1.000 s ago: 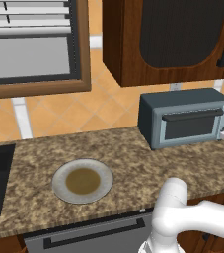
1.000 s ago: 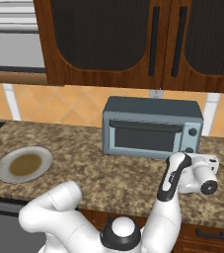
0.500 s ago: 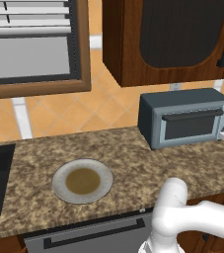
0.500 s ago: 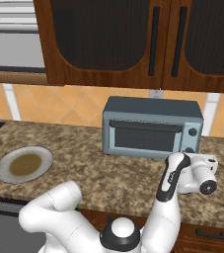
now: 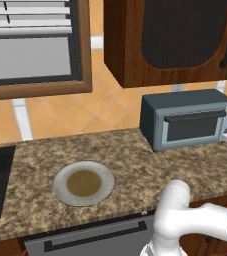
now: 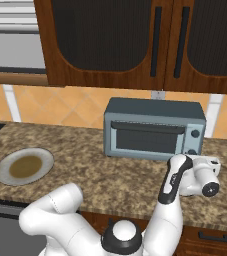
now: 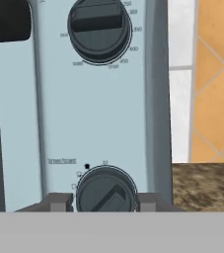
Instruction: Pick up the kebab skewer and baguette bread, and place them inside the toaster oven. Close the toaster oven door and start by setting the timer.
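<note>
Flanking the toaster oven (image 6: 154,129)'s lower knob (image 7: 106,193) (bottom cropped), the tool (image 7: 104,200) seems clenched on it.

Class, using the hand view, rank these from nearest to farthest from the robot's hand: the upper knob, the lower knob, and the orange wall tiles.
1. Lower knob: sits between the fingertips of the hand, at the bottom of the view.
2. Upper knob: higher on the same toaster oven panel.
3. Orange wall tiles: off to the right, behind the oven.
</note>
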Available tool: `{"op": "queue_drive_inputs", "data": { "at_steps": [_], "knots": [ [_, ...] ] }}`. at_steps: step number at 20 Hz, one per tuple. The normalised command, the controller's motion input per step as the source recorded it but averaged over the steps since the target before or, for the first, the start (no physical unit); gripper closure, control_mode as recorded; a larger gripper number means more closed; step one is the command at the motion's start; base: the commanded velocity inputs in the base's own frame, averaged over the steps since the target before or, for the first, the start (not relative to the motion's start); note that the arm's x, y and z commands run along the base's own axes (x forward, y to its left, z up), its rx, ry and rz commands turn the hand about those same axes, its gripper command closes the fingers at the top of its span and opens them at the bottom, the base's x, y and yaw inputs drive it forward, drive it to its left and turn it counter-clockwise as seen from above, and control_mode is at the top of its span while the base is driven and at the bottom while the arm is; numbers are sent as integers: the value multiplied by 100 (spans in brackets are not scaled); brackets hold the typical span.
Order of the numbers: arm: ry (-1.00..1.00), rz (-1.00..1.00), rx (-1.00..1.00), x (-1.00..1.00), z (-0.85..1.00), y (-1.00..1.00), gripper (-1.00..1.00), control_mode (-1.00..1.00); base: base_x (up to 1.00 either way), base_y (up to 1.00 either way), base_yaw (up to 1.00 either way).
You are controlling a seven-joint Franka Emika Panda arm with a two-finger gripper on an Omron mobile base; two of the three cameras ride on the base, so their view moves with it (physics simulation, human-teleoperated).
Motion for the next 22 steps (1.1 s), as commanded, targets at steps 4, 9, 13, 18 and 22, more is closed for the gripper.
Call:
{"op": "queue_drive_inputs", "data": {
  "at_steps": [4,9,13,18,22],
  "knots": [
    [0,0,0,0,0,0,100,-100,0,0,0],
    [0,0,8,0,0,0,100,-100,0,0,0],
    [-1,0,15,0,0,0,100,-100,0,0,0],
    [-4,0,17,0,0,0,100,-100,0,0,0],
    [-4,0,19,0,0,0,100,-100,0,0,0]
  ]
}}
